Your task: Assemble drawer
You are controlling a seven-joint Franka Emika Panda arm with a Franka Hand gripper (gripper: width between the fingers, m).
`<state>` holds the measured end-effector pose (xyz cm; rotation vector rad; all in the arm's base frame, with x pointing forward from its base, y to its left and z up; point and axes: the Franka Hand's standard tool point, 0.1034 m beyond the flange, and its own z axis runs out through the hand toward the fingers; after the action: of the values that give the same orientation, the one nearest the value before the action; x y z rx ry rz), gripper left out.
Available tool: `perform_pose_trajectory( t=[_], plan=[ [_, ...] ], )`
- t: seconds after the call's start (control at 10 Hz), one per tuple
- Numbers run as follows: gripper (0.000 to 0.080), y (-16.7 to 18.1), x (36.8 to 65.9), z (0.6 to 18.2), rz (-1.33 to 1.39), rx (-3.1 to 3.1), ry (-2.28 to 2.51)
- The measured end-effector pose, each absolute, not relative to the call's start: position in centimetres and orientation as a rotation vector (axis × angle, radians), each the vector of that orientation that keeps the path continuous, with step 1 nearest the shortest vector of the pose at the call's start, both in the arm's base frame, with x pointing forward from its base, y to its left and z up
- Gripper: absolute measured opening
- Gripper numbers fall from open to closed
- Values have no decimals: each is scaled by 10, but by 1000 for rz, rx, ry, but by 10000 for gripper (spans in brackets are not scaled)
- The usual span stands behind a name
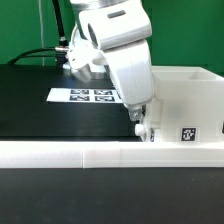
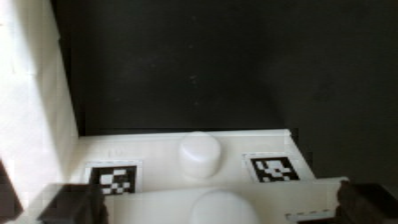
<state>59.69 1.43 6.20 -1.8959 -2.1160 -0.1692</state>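
Nearest in the exterior view runs the long low white border wall (image 1: 100, 153), crossing the frame from nine to three o'clock. Just behind it, the gripper (image 1: 141, 124) comes down beside the drawer casing (image 1: 185, 105), which sits at about three o'clock on the black tabletop (image 1: 30, 110). The wrist view shows the dark fingers (image 2: 63, 203) straddling a white panel of the drawer (image 2: 196, 165) that carries two square markers and a rounded knob (image 2: 199, 152). The jaws appear to rest against the panel's edges, so I judge it is clasping that part, though contact is not clear enough to be sure.

To do this step well, I would keep the panel square to the casing's opening, move slowly, and let the border wall act as a backstop. A skewed entry could jam the box. The plastic looks smooth and may slip, so a firm grasp matters.

Farther back, at ten o'clock, the marker board (image 1: 93, 96) lies flat. Beyond it, at twelve o'clock, a green backdrop (image 1: 30, 25) and black cables (image 1: 40, 52) close the scene.
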Motion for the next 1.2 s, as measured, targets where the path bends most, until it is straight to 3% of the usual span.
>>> perform_pose_trajectory(
  t=[1.2],
  plan=[
    [649,31,600,63,-82,-2022,-2068]
  ],
)
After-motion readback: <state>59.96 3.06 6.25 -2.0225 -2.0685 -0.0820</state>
